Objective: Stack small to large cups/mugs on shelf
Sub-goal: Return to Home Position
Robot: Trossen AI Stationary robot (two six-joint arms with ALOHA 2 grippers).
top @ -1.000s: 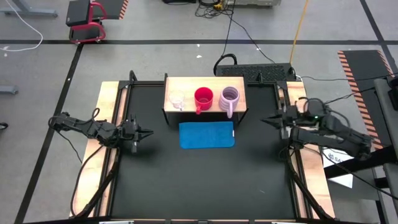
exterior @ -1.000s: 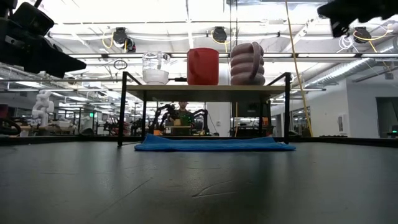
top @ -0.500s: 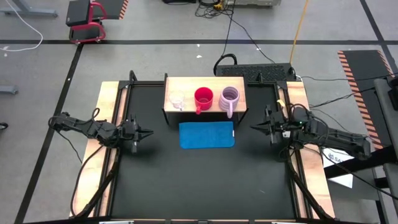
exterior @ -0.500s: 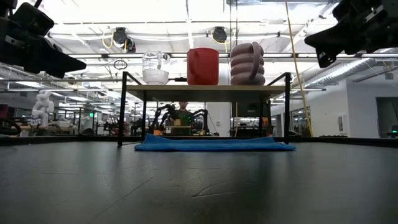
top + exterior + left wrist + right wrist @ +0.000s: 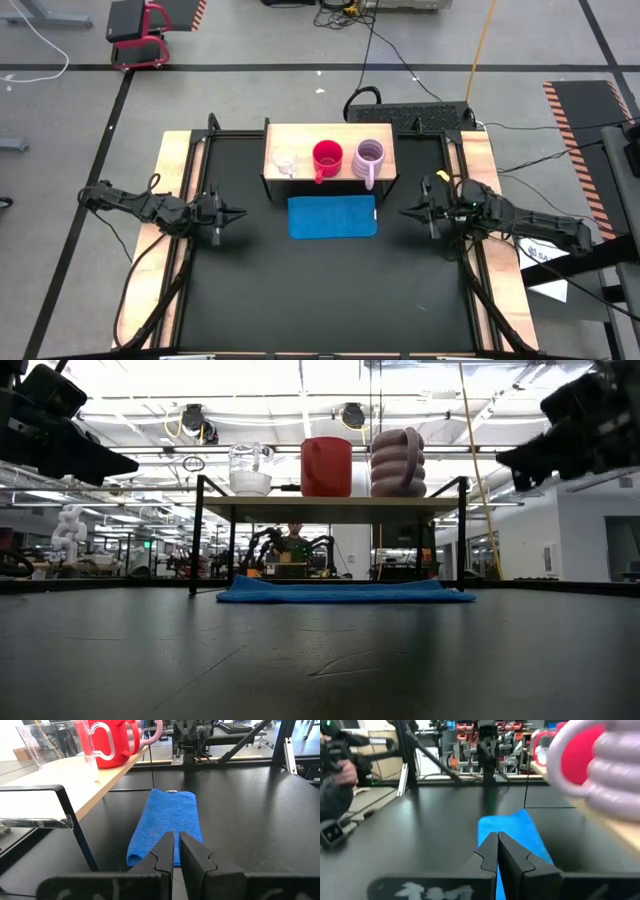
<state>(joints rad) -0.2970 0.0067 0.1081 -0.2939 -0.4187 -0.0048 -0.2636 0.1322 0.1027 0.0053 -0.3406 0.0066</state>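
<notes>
Shelf [image 5: 329,135], centre of desk's far edge: clear glass cup [image 5: 285,161], red mug [image 5: 326,156] and ribbed lilac mug [image 5: 369,155] in a row, left to right. Blue mat [image 5: 333,216] just before it. Left gripper [image 5: 238,213] by desk's left edge, right gripper [image 5: 407,212] by right edge; fingers pressed together, empty.

The small cup [image 5: 285,161] is clear glass, without colour. The middle mug [image 5: 326,157] is plain red, and the ribbed mug [image 5: 369,156] is pale lilac. The shelf [image 5: 300,135] has a light wooden top and dark open side frames. The mat [image 5: 333,217] is plain blue. The table [image 5: 320,290] is black, with light wooden strips at its sides.
</notes>
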